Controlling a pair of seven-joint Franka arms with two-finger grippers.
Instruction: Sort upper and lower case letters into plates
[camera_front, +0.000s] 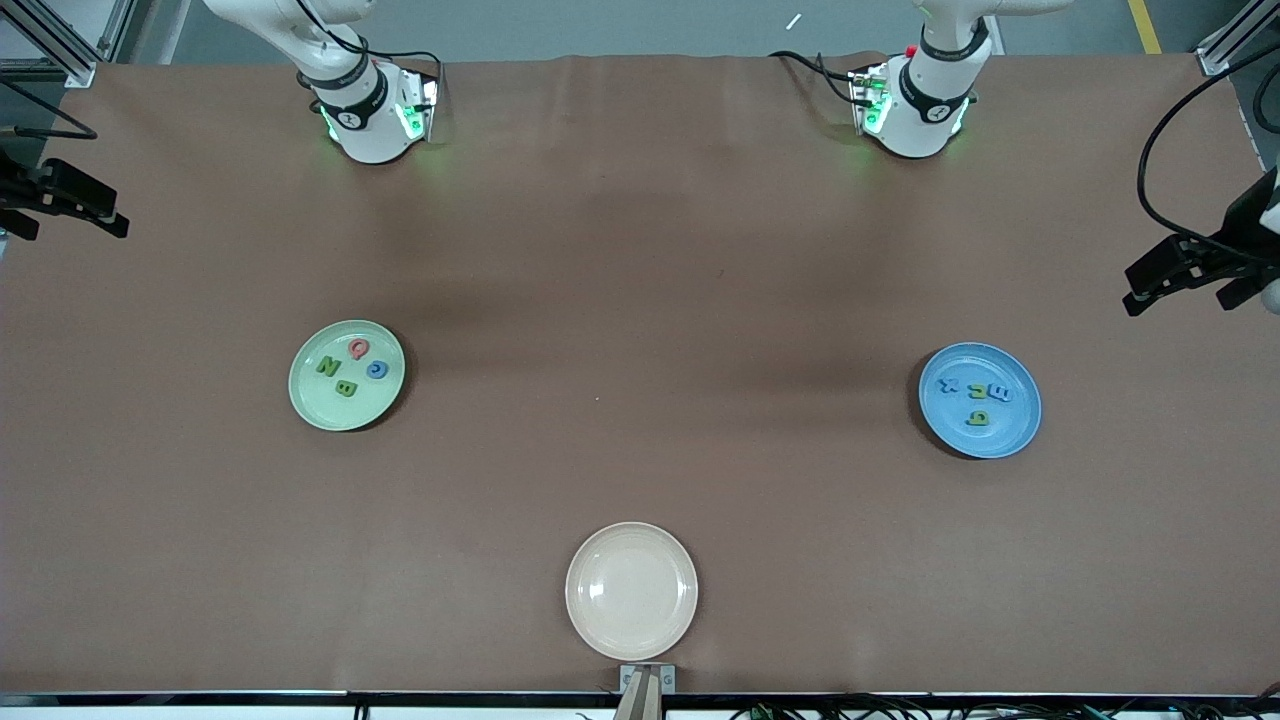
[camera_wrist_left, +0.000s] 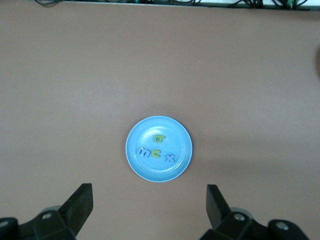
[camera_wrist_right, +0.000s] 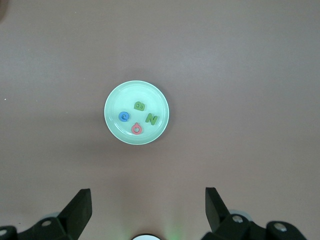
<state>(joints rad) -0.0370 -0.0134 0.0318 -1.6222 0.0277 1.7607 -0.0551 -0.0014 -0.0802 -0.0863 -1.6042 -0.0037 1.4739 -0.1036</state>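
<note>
Nearest the front camera sits a cream plate (camera_front: 631, 590), unseen by either wrist view, which instead show the left gripper (camera_wrist_left: 150, 202) spread wide, empty, above the blue plate (camera_front: 1020, 430) of four letters (camera_front: 975, 400), and the right gripper (camera_wrist_right: 147, 205) likewise above the green plate (camera_front: 310, 400) holding four letters (camera_front: 350, 368)

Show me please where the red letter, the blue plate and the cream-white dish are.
red letter (camera_front: 359, 348), front view: its ring.
blue plate (camera_front: 1012, 430), front view: bare inner surface near the rim.
cream-white dish (camera_front: 631, 592), front view: bare centre.
</note>
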